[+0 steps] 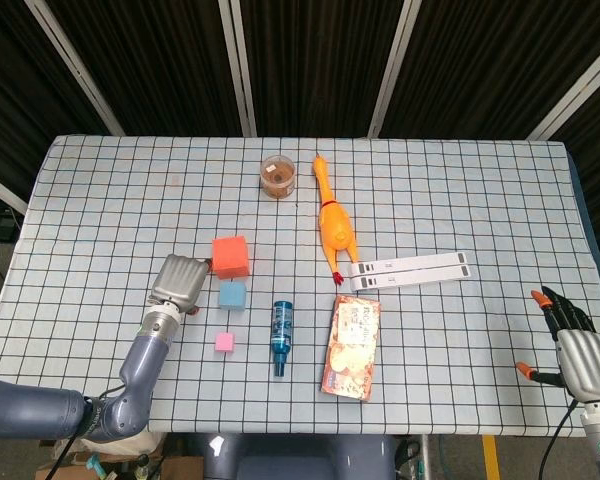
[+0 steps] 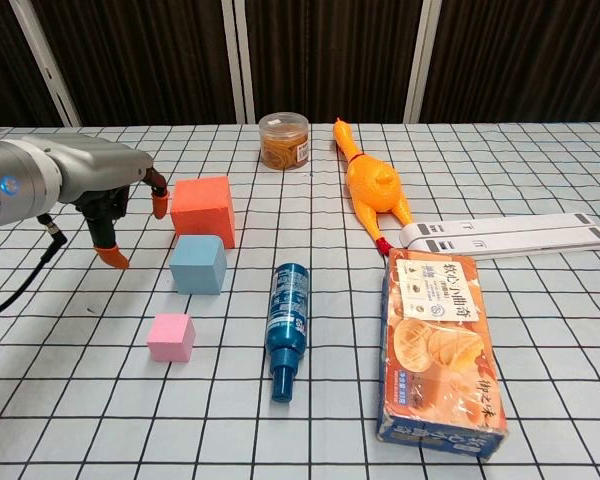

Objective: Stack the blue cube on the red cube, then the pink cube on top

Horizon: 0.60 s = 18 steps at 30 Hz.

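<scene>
The red cube (image 1: 230,255) (image 2: 203,208) stands on the checked table, with the smaller blue cube (image 1: 232,294) (image 2: 198,264) just in front of it. Nearer the front lies the small pink cube (image 1: 224,342) (image 2: 171,337). My left hand (image 1: 178,283) (image 2: 105,195) hovers just left of the red and blue cubes, fingers spread and pointing down, holding nothing. My right hand (image 1: 572,345) sits far off at the table's right front edge, open and empty; the chest view does not show it.
A blue spray bottle (image 1: 280,337) (image 2: 286,328) lies right of the pink cube, then a snack box (image 1: 351,346) (image 2: 442,346). A rubber chicken (image 1: 333,226) (image 2: 372,186), a round jar (image 1: 278,176) (image 2: 284,140) and white strips (image 1: 410,270) (image 2: 505,233) lie behind.
</scene>
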{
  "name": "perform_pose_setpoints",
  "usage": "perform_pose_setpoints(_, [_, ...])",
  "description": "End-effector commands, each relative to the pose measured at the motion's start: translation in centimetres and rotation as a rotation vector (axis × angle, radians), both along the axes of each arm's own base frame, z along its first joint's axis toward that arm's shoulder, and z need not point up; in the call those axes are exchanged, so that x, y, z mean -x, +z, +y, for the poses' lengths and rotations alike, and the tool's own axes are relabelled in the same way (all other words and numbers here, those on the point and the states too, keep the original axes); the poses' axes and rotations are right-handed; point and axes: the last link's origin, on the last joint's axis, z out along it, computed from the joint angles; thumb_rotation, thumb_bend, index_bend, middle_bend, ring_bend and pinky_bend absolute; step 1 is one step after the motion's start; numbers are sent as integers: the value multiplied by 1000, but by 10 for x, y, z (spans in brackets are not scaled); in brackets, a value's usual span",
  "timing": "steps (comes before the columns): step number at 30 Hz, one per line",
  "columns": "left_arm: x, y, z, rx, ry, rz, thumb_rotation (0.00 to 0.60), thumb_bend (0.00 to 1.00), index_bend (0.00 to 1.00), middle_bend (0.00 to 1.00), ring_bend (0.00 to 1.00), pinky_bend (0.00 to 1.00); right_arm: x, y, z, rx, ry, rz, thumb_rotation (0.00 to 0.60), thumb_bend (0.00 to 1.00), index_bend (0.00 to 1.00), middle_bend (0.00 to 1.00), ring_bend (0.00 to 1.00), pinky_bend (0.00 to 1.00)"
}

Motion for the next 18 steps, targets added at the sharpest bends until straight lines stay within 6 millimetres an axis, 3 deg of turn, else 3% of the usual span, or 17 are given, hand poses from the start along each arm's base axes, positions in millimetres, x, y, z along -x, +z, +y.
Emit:
perform_pose_setpoints(1, [-2,-4,-5,41,11,-42,600,120,321,961,826,828,0,-1,0,-2,-1,1,600,41,24,36,70,127])
perform_pose_setpoints(18, [-12,-7,-17,61,-53,-74,600,121,307,961,826,828,-1,0,0,-1,2,-1,600,41,33,35,70,127])
